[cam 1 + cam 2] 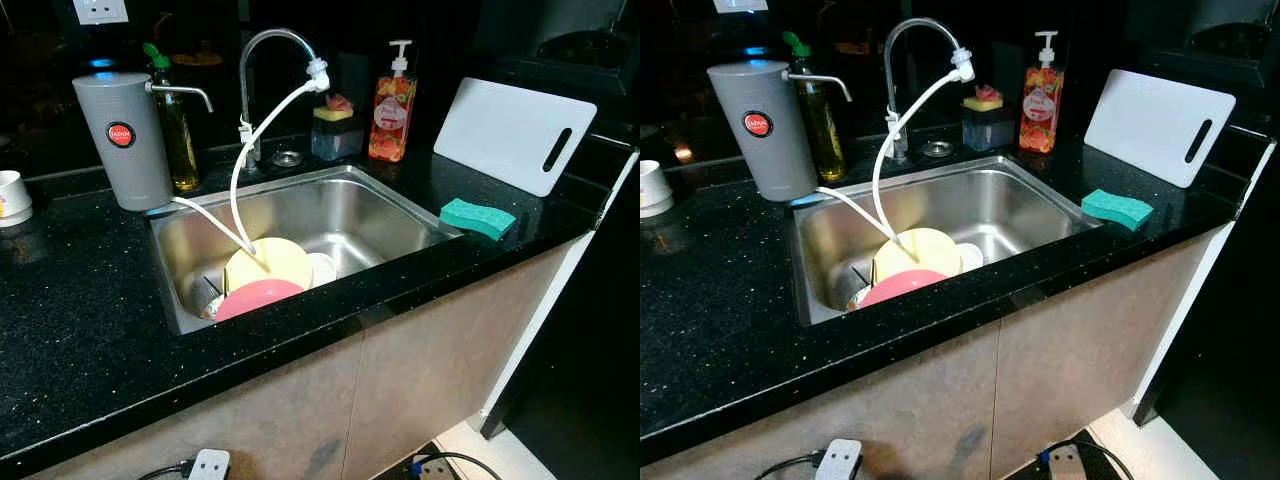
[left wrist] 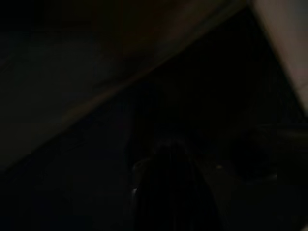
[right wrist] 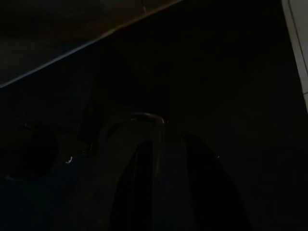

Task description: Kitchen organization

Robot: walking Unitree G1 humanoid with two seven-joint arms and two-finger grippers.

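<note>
Left eye view, item one: steel sink [image 1: 380,215] set into a black speckled counter [image 1: 80,340]. In its near left corner lie a yellow plate [image 1: 270,262], tilted, a pink plate [image 1: 258,297] in front of it, and a white dish [image 1: 322,268] just beside the yellow one. A white hose [image 1: 262,128] runs from the curved tap [image 1: 262,50] down to the yellow plate.

Item two, counter: grey canister [image 1: 125,140] with a red round label, its writing too small to read, at the sink's back left corner; oil bottle [image 1: 178,125] beside it; white cup [image 1: 12,195] far left; soap dispenser [image 1: 392,108] with a fruit label behind the sink; green sponge [image 1: 478,217] on the right rim; white cutting board [image 1: 515,132] leaning at the back right.

Item three, room: beige cabinet fronts [image 1: 400,385] below, the tops of my own grippers at the bottom edge.

Item four, my pincers: left gripper [image 2: 168,192] and right gripper [image 3: 159,183] hang in shadow; perhaps dark fingers, but I cannot tell whether they stand apart or together.
</note>
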